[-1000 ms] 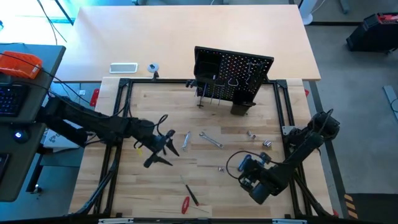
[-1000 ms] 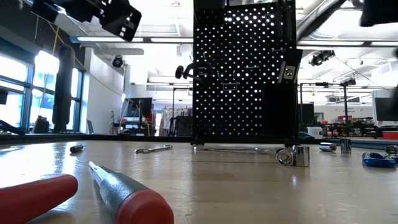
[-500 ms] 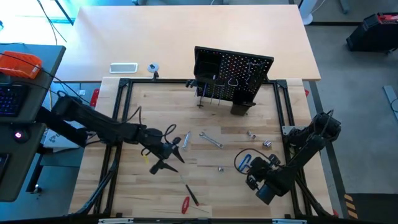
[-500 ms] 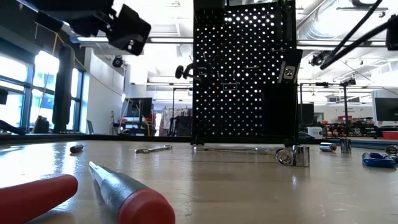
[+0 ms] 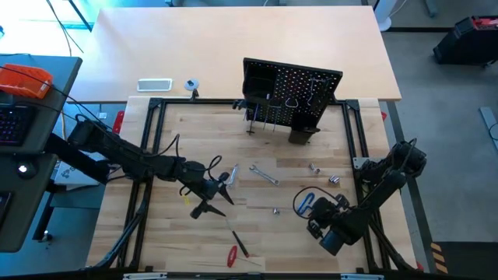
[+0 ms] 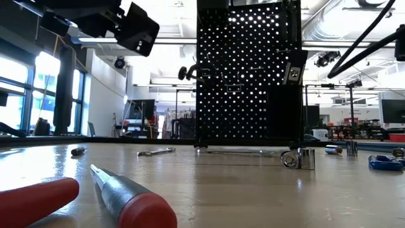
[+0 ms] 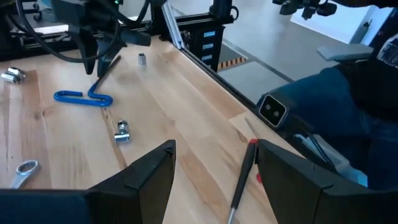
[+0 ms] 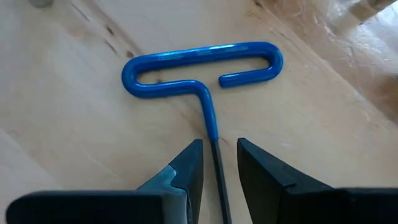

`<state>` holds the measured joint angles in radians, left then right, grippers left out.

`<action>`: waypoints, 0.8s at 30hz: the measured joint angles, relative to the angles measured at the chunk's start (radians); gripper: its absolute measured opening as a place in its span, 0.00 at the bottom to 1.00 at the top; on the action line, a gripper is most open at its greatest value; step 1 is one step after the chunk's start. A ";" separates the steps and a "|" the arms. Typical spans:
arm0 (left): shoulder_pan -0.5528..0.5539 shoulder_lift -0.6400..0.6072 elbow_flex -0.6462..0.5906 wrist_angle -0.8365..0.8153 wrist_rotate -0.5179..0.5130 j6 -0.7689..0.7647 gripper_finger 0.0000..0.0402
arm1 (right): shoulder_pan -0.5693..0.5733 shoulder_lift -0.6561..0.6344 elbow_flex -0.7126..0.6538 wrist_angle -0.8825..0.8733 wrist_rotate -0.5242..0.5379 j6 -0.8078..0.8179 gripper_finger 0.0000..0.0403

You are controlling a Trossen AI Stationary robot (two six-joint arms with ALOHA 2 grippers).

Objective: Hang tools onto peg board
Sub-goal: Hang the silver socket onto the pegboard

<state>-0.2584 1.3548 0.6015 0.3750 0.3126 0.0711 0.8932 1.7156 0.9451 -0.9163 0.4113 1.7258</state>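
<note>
Right jaws straddle (parted) hex key (image 8: 202, 71) shaft.

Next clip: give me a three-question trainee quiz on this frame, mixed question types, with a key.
1. True or false: the blue-handled hex key hangs on the peg board.
2. Which gripper has the hex key's shaft between its fingers: A left, B right?
3. Fill in: the screwdriver and the red-handled hex key lie on the table's ____ edge, near or far from the board?

Key: 1 false, it lies on the table; 2 B, the right gripper; 3 near edge, far from the board.
</note>
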 joint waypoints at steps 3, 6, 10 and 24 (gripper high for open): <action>0.000 0.000 0.000 0.020 0.000 -0.007 0.54 | 0.008 0.000 0.000 0.012 -0.001 -0.004 0.23; 0.000 0.000 0.000 0.023 0.000 -0.015 0.54 | 0.020 0.000 0.000 0.011 -0.002 0.000 0.23; 0.000 0.000 0.001 0.024 0.000 -0.018 0.54 | 0.030 0.000 0.000 0.012 -0.001 0.001 0.23; -0.010 0.000 0.001 0.033 0.000 -0.044 0.54 | 0.032 0.000 -0.057 0.090 0.006 -0.006 0.23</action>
<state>-0.2687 1.3548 0.6022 0.4076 0.3122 0.0269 0.9249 1.7161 0.8886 -0.8260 0.4175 1.7199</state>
